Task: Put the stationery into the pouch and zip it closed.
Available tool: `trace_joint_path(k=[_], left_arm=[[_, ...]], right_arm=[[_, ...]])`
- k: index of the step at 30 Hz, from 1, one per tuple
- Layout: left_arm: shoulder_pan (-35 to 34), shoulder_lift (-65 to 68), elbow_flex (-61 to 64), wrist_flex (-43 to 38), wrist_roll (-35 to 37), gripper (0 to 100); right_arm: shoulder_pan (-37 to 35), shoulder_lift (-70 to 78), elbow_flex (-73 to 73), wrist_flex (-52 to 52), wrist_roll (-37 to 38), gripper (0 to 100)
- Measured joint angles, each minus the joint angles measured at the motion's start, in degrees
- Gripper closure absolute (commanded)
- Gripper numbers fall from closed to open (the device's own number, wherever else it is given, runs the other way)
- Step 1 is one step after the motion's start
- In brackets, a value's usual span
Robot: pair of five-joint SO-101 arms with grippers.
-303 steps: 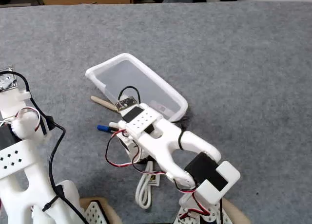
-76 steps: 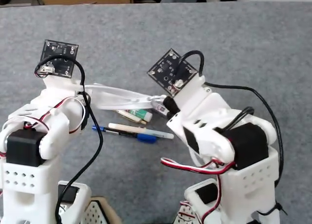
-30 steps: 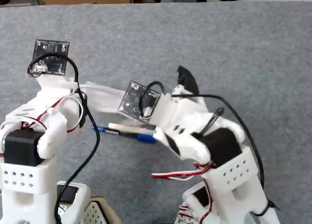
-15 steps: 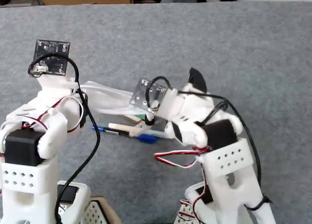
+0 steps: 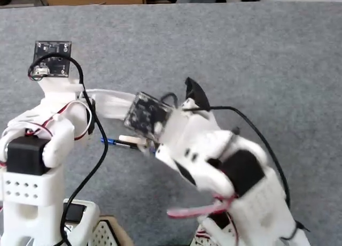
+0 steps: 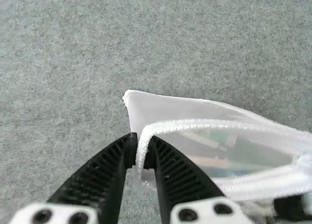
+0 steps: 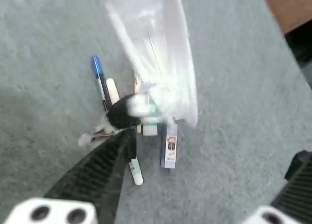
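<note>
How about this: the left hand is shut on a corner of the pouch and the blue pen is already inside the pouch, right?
Not quite. The left hand is shut on a corner of the pouch, but the blue pen lies outside the pouch on the grey table, as the right wrist view shows.

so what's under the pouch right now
Below the held-up pouch, a blue pen, a white pen and a small box lie on the grey table. The pouch covers whatever else lies beneath it.
</note>
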Motion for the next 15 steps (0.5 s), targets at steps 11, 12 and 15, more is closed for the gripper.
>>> trace_joint_path(k=[11, 12, 15], left_arm=[[0.00, 0.18, 0.00, -0.53, 0.26, 97], [0.00, 0.18, 0.00, -0.53, 0.26, 97], [0.00, 0.18, 0.00, -0.53, 0.26, 97]], right_arm=[[-2.73, -2.29, 3.08, -1.67, -2.90, 52.8], [-2.73, -2.20, 4.13, -2.02, -2.90, 52.8], [-2.73, -2.20, 4.92, -2.37, -2.99, 52.8]])
